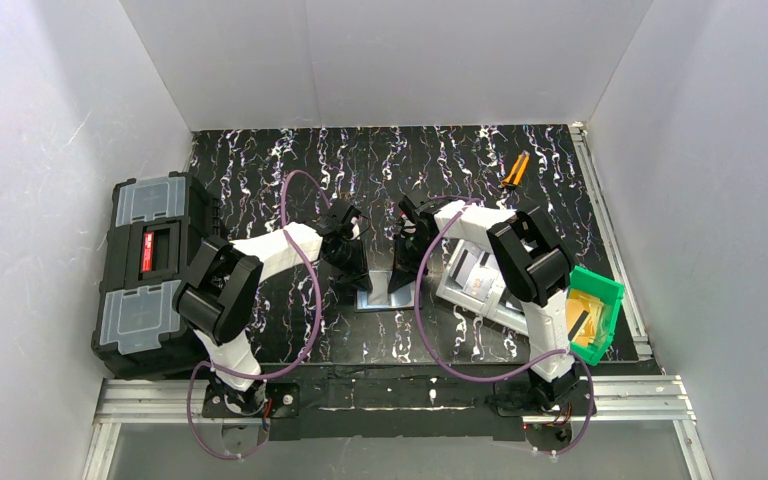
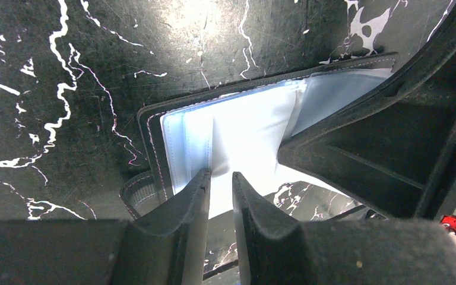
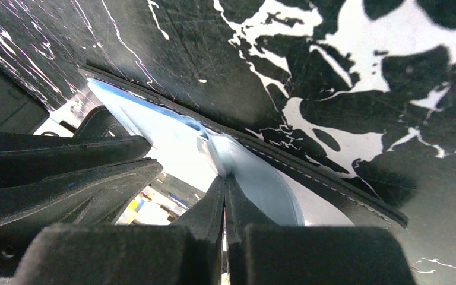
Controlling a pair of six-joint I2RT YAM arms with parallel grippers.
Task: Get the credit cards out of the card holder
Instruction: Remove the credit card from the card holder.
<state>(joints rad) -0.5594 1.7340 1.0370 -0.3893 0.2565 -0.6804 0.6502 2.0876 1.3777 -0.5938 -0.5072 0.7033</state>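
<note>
The card holder (image 1: 385, 298) lies open on the black marbled table between my two arms, its glossy blue-grey pockets facing up. My left gripper (image 1: 358, 268) is over its left half. In the left wrist view (image 2: 221, 177) the fingers stand a narrow gap apart at the edge of a pale pocket leaf (image 2: 243, 130), with the table showing through the gap. My right gripper (image 1: 406, 268) is over the right half. In the right wrist view (image 3: 225, 178) it is shut on a raised pocket leaf (image 3: 255, 178) of the holder (image 3: 172, 133). No credit card shows clearly.
A big black toolbox (image 1: 150, 270) stands at the left table edge. A grey bin (image 1: 480, 285) and a green bin (image 1: 600, 300) sit on the right beside the right arm. A small orange-handled tool (image 1: 515, 170) lies at the back right.
</note>
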